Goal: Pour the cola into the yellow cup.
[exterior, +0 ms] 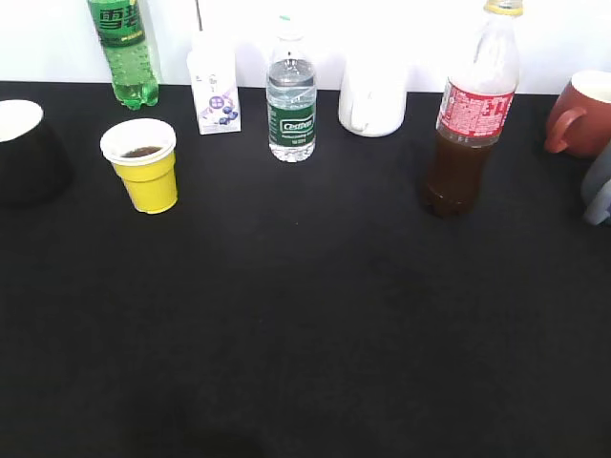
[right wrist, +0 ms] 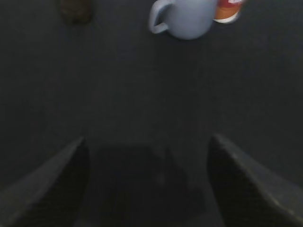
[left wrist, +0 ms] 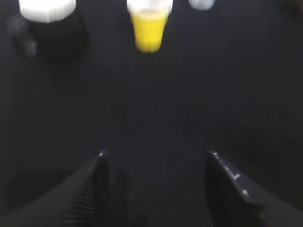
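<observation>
The cola bottle stands upright at the right rear of the black table, yellow cap on, dark liquid in its lower part; its base shows in the right wrist view. The yellow cup stands at the left with a little dark liquid inside; it also shows in the left wrist view. My left gripper is open and empty over bare tablecloth, well short of the cup. My right gripper is open and empty. Neither gripper shows in the exterior view.
A green soda bottle, a small carton, a water bottle and a white mug line the back. A black mug with a white inside stands far left. A reddish-brown mug and a pale blue mug stand far right.
</observation>
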